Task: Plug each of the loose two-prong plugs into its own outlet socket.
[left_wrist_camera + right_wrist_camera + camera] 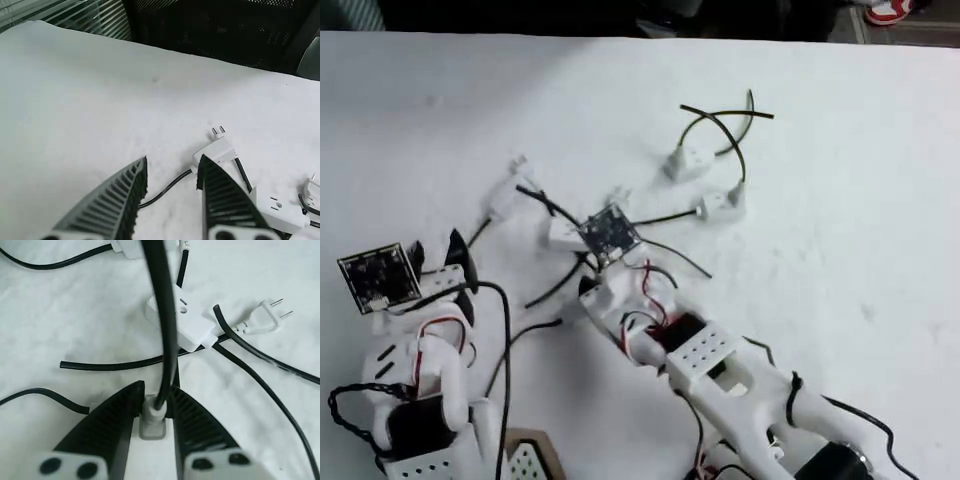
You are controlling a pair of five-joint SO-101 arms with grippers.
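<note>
My right gripper is shut on a white plug, and the plug's black cable rises between the fingers. Just beyond it lies a white outlet socket, with a loose two-prong plug beside that. In the high view this gripper sits near the table's middle, by the socket. My left gripper is open above the table, short of another loose white plug with its prongs pointing away. That plug lies ahead of the left gripper.
Two more white sockets with looping black cables lie farther back right. The other socket block lies beside the right gripper. Short black cable ends trail between the arms. Bare white table spreads left, right and back.
</note>
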